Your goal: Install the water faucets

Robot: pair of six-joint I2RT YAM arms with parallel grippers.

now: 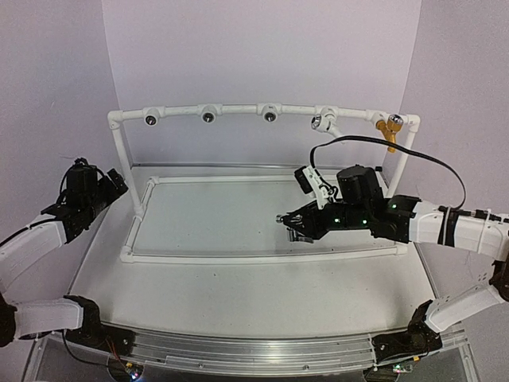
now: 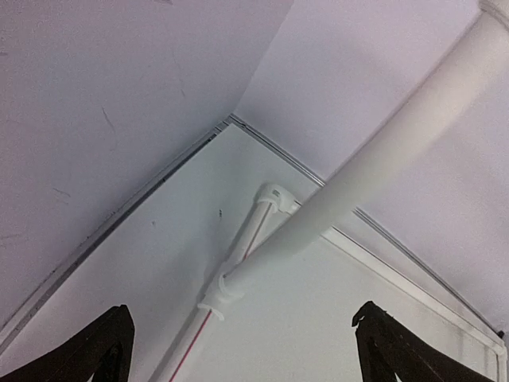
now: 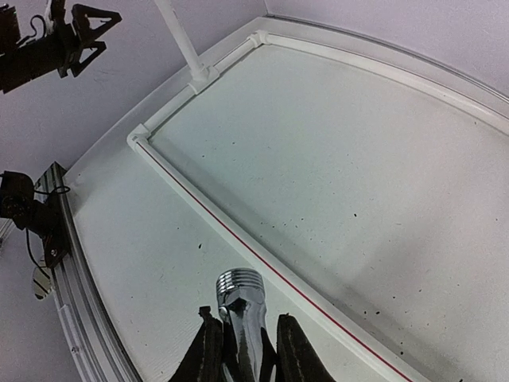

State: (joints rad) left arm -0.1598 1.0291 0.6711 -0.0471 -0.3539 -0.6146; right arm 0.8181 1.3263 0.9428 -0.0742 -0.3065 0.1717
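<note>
Right gripper (image 3: 246,322) was clamped on the silver faucet (image 3: 241,298), held well above the table (image 1: 238,278) near the pipe frame (image 1: 238,109) base rail. Polished chrome with a ribbed end: probably rigid, dense and slippery, so best gripped on the body, not the thread. Left gripper (image 2: 242,318) was spread wide and empty. White faucet (image 1: 328,124) and orange-yellow faucet (image 1: 389,127) sat on the top rail.

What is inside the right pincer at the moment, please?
A silver-grey metal faucet is clamped in the right pincer, its ribbed end poking out. The rest of it is partly covered by the fingers.
</note>
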